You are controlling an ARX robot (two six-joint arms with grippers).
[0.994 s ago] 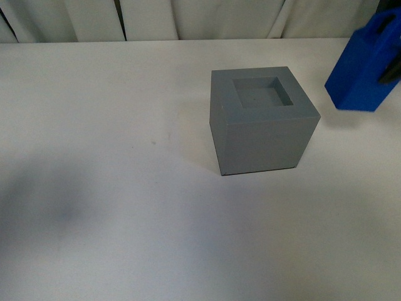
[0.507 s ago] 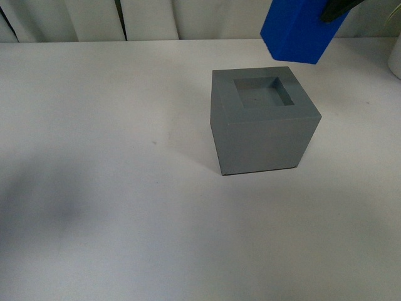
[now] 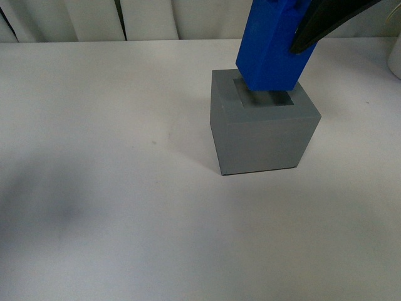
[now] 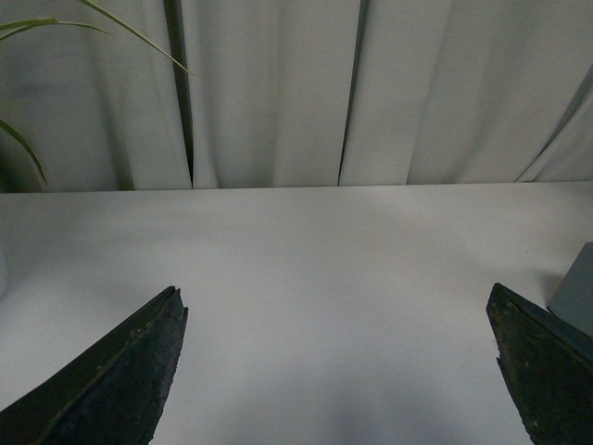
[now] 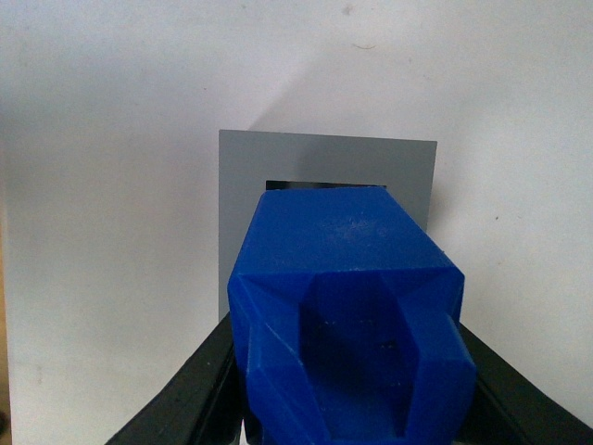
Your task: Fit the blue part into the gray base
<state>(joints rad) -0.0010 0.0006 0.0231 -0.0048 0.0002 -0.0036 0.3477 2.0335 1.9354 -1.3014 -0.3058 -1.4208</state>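
The gray base stands on the white table, right of centre. The blue part hangs tilted just above its square recess, its lower end covering most of the opening. My right gripper is shut on the blue part's upper end. In the right wrist view the blue part sits between the black fingers with the gray base beyond it. My left gripper is open and empty above bare table; a corner of the gray base shows at that view's edge.
White curtains hang behind the table's far edge. A white object stands at the far right edge. A plant's leaves show in the left wrist view. The white table stretches left of the base.
My right gripper has carried the blue part leftward from the right edge, lifted it, then lowered it over the gray base's recess. The base has not moved.
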